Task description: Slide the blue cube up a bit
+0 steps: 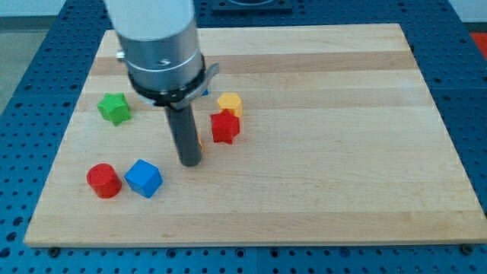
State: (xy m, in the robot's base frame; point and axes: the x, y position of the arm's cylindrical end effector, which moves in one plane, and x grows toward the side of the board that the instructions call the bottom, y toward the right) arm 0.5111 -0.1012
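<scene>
One wood board [319,137], blue pegboard bench [30,114] around, my tip [190,163] up-right of blue cube [144,178]

Arm housing [156,42]: cut off by the view's top edge, its upper part unseen; blue piece [204,90]: only a sliver showing just right of the housing, behind the metal bracket [211,72], shape not determinable; orange piece [199,139]: a thin strip visible at the rod's [185,133] right side, the remainder hidden behind the rod, shape not determinable; wooden board [319,152]: the stretch directly behind the housing and rod concealed; my tip [190,163]: lower end visible, contact with the board not certain; blue perforated table [23,99]: cut off at all four edges of the view.
</scene>
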